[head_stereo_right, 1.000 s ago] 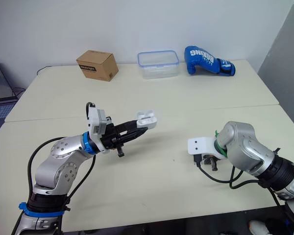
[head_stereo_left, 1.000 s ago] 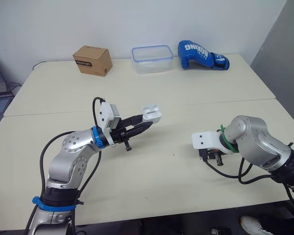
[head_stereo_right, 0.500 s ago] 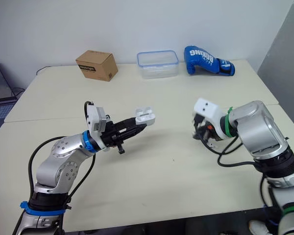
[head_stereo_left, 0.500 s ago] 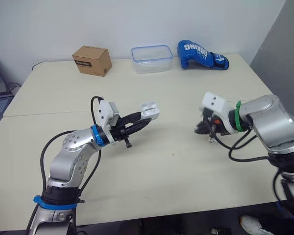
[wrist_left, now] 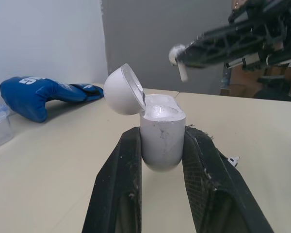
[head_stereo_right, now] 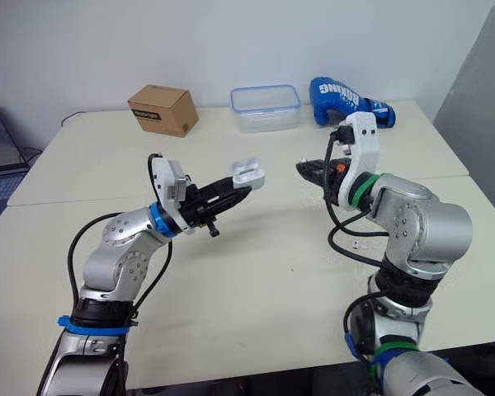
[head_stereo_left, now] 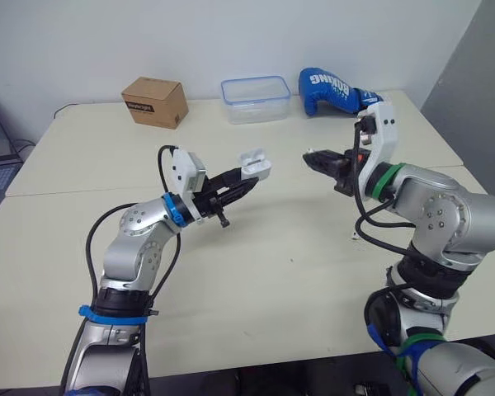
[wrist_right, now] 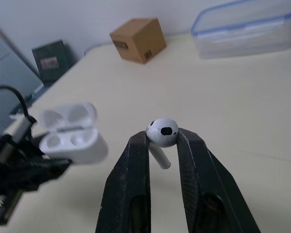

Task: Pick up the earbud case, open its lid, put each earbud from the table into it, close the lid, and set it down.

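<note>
**Item 1: earbud case** (head_stereo_left: 256, 166). White, held in the air above the table (head_stereo_left: 256, 264) by the left gripper (head_stereo_left: 246, 180), whose two fingers pinch the body from both sides. It stands upright between them. The lid (wrist_left: 123, 90) is swung back and both sockets face up, empty.

**Item 2: earbud** (wrist_right: 162, 132). White, clamped at its head between the fingers of the right gripper (head_stereo_left: 310, 157), also well clear of the table. In the left wrist view its stem points roughly downward.

**Item 3: small white piece** (head_stereo_right: 356, 245). It lies on the table below the right arm and is probably the second earbud, though it is too small to be sure.

**Relation governing the next move.** The case lies to the robot's left of the held earbud, across an open gap, with the two grippers pointing tip to tip. The earbud sits slightly above the case mouth. By my reading, the right arm must close that gap and bring the stem down along the socket's upright axis.

**Bystanders at the far edge.** Cardboard box (head_stereo_left: 155, 101), clear plastic container (head_stereo_left: 256, 99), blue boxing glove (head_stereo_left: 338, 89).
</note>
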Tool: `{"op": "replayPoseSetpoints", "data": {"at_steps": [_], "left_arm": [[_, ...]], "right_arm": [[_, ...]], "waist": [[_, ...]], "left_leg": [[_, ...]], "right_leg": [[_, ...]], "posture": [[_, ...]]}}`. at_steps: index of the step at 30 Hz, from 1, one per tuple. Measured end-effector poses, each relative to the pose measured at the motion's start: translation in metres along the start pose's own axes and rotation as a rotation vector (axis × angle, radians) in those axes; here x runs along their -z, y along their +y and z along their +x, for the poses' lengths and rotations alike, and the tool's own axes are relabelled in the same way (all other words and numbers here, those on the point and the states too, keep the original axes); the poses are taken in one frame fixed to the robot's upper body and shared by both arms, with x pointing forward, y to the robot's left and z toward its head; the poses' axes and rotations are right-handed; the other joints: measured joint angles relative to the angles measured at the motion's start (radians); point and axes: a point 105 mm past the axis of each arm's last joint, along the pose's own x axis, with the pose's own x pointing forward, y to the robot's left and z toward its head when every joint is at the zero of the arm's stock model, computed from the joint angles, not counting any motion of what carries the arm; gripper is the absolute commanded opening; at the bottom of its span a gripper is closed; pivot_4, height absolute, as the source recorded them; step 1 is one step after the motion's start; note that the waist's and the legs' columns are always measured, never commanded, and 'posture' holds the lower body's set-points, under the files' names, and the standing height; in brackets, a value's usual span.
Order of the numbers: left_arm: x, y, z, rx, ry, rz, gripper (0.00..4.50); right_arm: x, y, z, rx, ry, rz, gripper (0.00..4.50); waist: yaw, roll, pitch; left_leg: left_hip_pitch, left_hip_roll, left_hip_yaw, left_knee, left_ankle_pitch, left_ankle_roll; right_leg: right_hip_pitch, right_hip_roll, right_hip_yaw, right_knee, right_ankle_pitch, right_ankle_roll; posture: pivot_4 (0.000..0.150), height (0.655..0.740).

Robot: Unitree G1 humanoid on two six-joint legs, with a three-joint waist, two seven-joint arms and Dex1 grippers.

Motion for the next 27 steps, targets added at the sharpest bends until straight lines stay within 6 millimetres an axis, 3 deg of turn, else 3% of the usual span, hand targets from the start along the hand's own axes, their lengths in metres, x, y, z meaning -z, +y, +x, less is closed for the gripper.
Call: {"op": "replayPoseSetpoints", "data": {"at_steps": [9,19,27], "left_arm": [[0.003,-0.003,0.018,0.022,-0.012,0.001,0.81],[0.001,-0.002,0.022,0.017,-0.021,0.007,0.81],[-0.002,-0.001,0.024,0.018,-0.027,0.01,0.81]], "right_arm": [[0.001,0.035,0.015,-0.12,-0.058,-0.006,0.41],[0.021,0.037,0.029,-0.107,-0.043,-0.02,0.41],[0.021,0.041,0.034,-0.109,-0.057,-0.017,0.41]], "waist": [[-0.014,0.0,0.0],[-0.022,0.0,0.0],[-0.022,0.0,0.0]], "left_leg": [[0.0,0.0,0.0,0.0,0.0,0.0],[0.0,0.0,0.0,0.0,0.0,0.0],[0.0,0.0,-0.001,0.0,0.0,0.0]], "right_leg": [[0.0,0.0,0.0,0.0,0.0,0.0],[0.0,0.0,0.0,0.0,0.0,0.0],[0.0,0.0,0.0,0.0,0.0,0.0]], "posture": [[0.15,0.74],[0.15,0.74],[0.15,0.74]]}}
